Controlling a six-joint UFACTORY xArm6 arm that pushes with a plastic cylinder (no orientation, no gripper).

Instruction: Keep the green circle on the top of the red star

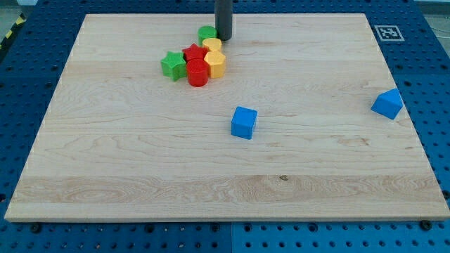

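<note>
Camera view: my tip (223, 37) touches the green circle (206, 33), just above the red star (193, 52); no writing legible.

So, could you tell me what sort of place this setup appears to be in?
Probably a robotics lab bench: a wooden board rests on a blue perforated table, a printed marker tag sits at the board's corner, and my tip stands beside the green circle.

Circle (207, 33) sits above star (193, 52), tool (223, 37) right
</note>
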